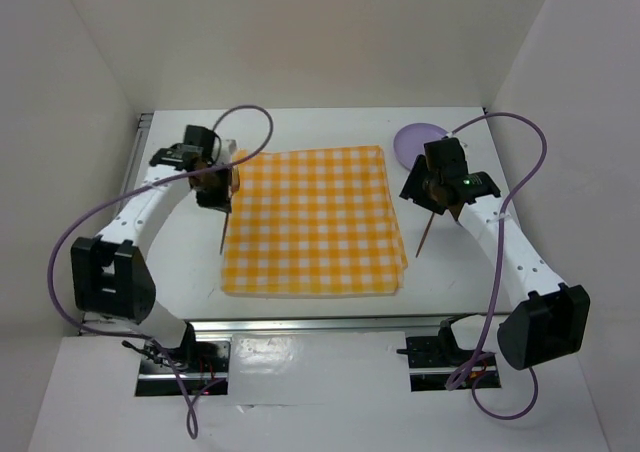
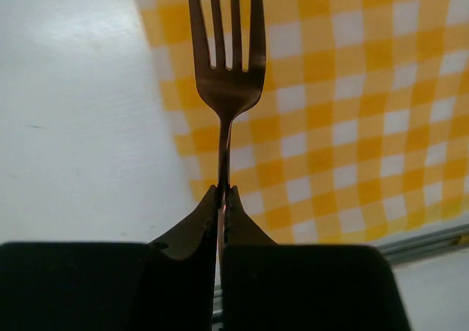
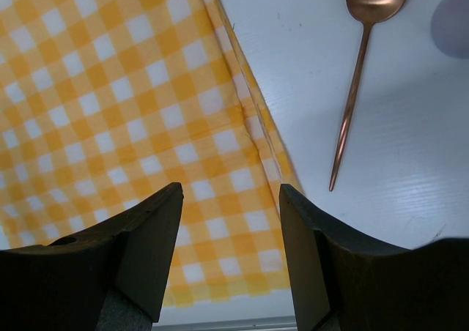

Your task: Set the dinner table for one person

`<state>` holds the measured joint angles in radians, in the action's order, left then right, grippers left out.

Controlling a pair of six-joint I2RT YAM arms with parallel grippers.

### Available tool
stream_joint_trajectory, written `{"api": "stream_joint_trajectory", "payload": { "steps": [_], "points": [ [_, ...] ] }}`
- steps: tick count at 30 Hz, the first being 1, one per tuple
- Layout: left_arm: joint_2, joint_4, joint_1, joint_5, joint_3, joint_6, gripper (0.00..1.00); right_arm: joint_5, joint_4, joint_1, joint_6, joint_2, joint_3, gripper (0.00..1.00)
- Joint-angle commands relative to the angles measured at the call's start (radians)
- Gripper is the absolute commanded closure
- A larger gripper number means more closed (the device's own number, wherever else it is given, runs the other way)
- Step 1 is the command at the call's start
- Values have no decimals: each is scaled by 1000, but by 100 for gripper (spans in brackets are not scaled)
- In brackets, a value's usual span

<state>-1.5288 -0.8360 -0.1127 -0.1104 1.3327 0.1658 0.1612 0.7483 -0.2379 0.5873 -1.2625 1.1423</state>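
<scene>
The white dinner table (image 1: 300,124) carries a yellow-and-white checked cloth (image 1: 315,222) in its middle. My left gripper (image 1: 222,187) hovers over the cloth's left edge. It is shut on the handle of a copper fork (image 2: 226,75), whose tines point toward the far edge. My right gripper (image 1: 428,198) is open and empty above the cloth's right edge (image 3: 231,192). A copper spoon (image 3: 357,75) lies on the bare table just right of the cloth, also seen in the top view (image 1: 427,236). A lilac plate (image 1: 420,140) sits at the back right.
A metal rail (image 1: 300,324) runs along the table's near edge, and another runs down the left side (image 1: 133,162). White walls enclose the table on three sides. Purple cables loop over both arms.
</scene>
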Motion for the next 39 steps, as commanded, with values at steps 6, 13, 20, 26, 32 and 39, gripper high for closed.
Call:
{"api": "stream_joint_trajectory", "payload": {
  "steps": [6,13,20,26,32,39],
  "points": [
    [-166,-9,-249,135,-33,268,100,21,8,-5,32,29,16,38],
    [-362,-77,-258,175,54,354,100,41,17,-5,42,48,-7,38],
    [-404,-57,-258,213,99,393,100,51,17,-5,42,48,-16,38],
    [-413,-35,-229,247,118,433,100,51,17,-5,42,28,-16,38],
    [-459,-17,-239,279,85,394,100,40,6,-5,31,-2,-7,38],
    [-459,18,-268,304,62,356,100,29,-3,-5,22,-23,2,38]
  ]
}}
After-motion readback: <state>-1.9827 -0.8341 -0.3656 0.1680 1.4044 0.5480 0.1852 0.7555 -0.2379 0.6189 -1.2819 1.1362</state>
